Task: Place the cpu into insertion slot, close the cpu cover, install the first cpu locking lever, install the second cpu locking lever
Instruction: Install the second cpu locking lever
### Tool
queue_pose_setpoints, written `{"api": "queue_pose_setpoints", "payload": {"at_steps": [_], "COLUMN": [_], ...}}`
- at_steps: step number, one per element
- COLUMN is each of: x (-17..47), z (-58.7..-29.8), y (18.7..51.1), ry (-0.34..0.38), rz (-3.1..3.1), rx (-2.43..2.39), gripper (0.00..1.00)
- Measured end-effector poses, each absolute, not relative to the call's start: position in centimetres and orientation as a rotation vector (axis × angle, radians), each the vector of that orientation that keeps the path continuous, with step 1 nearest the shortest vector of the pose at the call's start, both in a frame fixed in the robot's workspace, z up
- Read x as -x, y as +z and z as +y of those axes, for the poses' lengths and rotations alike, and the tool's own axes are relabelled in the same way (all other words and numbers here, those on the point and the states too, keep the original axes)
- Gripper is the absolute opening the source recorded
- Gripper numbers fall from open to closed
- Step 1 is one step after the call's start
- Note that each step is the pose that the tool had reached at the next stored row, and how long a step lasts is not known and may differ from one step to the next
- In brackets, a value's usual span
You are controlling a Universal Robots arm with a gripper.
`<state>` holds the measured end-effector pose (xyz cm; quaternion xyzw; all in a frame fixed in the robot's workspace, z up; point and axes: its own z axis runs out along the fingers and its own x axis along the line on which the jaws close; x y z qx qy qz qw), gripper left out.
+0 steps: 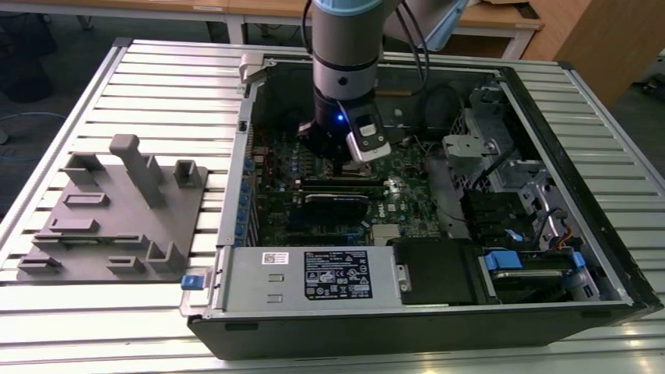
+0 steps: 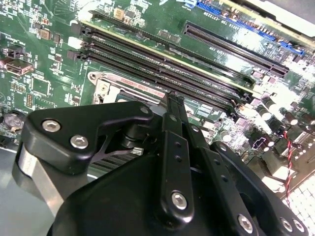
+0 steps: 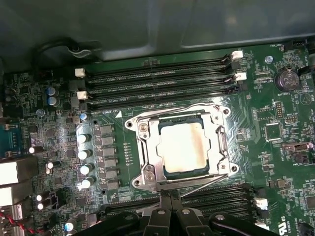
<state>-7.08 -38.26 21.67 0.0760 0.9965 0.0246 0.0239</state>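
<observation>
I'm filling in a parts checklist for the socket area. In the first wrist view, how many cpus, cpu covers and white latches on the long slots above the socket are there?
cpu: 1
cpu cover: 1
white slot latches: 4
Total: 6

A dark label (image 1: 338,275) with white print and rows of small signs sits on the face of the power supply (image 1: 260,292) in the exterior view; its lines are too small to make out. Beside it is a small white sticker (image 1: 276,258) with a barcode-like mark, also unreadable. In both wrist views the green board (image 3: 290,167) carries fine white lettering by its parts and along the memory slots (image 3: 157,83). None of it can be read with any certainty.
</observation>
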Motion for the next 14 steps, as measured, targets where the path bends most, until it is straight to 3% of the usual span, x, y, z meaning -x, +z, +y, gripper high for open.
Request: {"api": "queue_pose_setpoints", "payload": {"at_steps": [14], "x": [7.31], "z": [-38.35], "y": [21.28], "ry": [0.077], "rz": [3.084], "rx": [-0.235], "gripper": [0.11]}}
